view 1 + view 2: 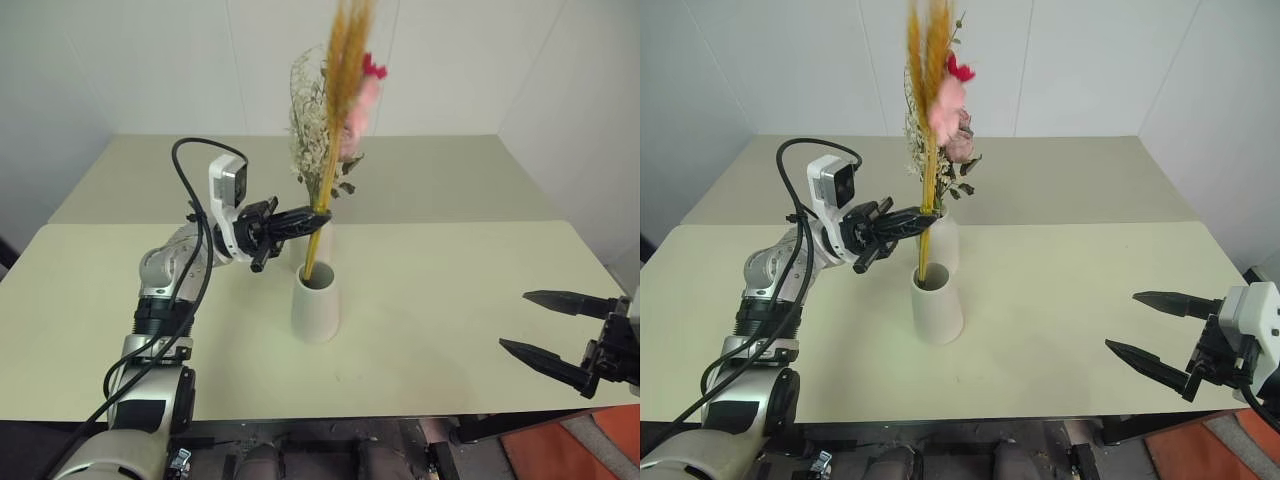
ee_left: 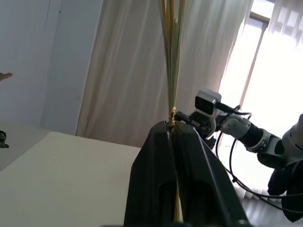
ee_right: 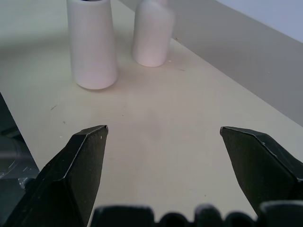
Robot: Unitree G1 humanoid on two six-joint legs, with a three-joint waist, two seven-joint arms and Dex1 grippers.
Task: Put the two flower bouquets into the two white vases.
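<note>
The bottle vase point(image 1: 943, 243) is partly hidden behind the cone vase point(image 1: 316, 303) on the cream table point(image 1: 450, 290), the left gripper point(image 1: 318, 217) seemingly clenching the wheat-like bunch point(image 1: 340, 110) standing in the cone, bushy bunch point(image 1: 312, 130) behind, right gripper point(image 1: 535, 325) spread empty, white walls around.

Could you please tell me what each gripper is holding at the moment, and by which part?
The left gripper grips the yellow wheat-like bunch by its lower stems, just above the cone vase. The right gripper holds nothing.

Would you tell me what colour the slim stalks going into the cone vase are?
Golden yellow wheat-like stalks, clearest in the left eye view.
</note>
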